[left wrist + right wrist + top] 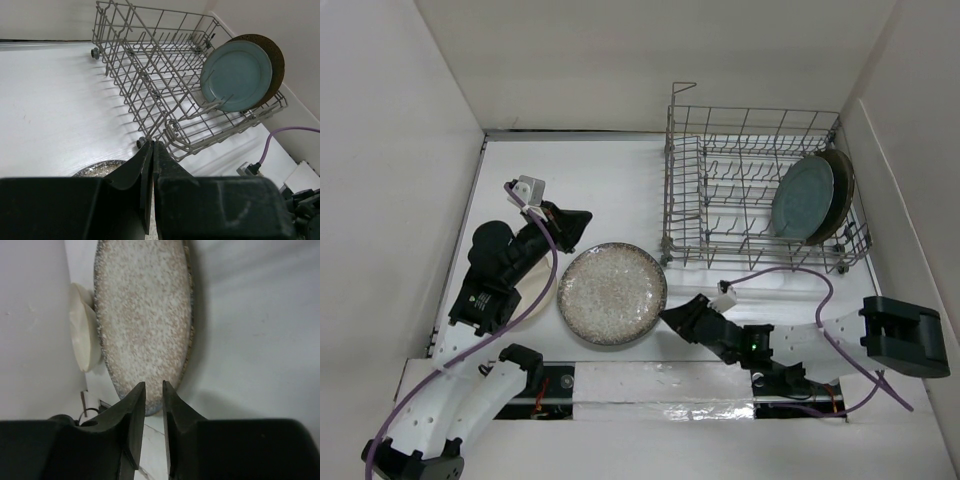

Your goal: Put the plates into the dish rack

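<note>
My left gripper (152, 145) has its black fingers pressed together on nothing, hovering over the white table (520, 170) and pointing towards the grey wire dish rack (752, 118). My right gripper (153, 385) points left at the large round speckled beige-grey plate (612, 293). Its fingers stand a narrow gap apart with the plate's near rim at their tips, and I cannot tell whether they pinch it. That plate lies flat, face up, between my two arms. The small cream plate (82, 340) lies just beyond it, partly under my left arm. The rack's long axis runs left to right across the far table. At its right end the grey-blue plate (803, 197) stands on edge, facing left, with the brown plate (842, 190) close behind it
</note>
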Tool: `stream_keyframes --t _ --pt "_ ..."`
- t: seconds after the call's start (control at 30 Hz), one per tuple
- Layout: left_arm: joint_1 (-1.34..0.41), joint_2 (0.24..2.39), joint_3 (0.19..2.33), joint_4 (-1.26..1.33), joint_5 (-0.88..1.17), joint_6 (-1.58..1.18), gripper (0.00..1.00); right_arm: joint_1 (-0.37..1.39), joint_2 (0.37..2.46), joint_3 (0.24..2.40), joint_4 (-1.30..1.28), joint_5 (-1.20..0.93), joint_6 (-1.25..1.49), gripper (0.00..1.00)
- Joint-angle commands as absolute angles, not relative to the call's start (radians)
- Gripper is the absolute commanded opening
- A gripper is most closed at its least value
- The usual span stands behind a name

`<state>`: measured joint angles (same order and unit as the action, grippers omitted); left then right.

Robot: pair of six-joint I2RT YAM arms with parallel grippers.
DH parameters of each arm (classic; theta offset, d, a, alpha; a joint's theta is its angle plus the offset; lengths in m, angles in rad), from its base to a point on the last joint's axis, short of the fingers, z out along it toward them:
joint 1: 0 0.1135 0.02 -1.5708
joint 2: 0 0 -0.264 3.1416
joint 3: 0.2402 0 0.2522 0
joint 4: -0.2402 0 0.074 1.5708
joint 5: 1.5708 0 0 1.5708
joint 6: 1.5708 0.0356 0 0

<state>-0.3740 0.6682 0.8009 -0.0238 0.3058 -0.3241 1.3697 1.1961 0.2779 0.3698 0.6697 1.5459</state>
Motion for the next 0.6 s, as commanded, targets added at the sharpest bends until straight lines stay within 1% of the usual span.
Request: stream_keyframes --t 0.0,0.03,0.13,0.27,0.4,0.5,0.57 --pt "-0.380 0.655 0.827 0.021 0.324 -0.334 0.00 1.338 1.253 0.273 0.564 0.654 1.493 0.32" --pt "-0.380 0.653 0.827 0.020 0.324 -0.334 0.00 1.325 1.271 0.272 0.566 0.647 1.509 0.43" --pt "-0.380 0.652 0.830 0.018 0.322 -0.334 0.00 1.301 1.360 0.265 0.616 0.594 1.549 0.56" --pt "-0.380 0.653 0.828 0.017 0.321 -0.333 0.00 1.301 1.469 0.256 0.670 0.562 1.611 0.56" --pt "-0.380 0.657 0.828 0.018 0.322 -0.333 0.00 1.282 1.572 0.285 0.721 0.500 1.603 0.56" --pt "-0.380 0.655 0.828 0.015 0.321 -0.331 0.00 1.273 1.652 0.276 0.831 0.483 1.609 0.53" --pt "-0.380 0.657 0.828 0.015 0.319 -0.330 0.00 1.264 1.689 0.261 0.921 0.483 1.635 0.49"
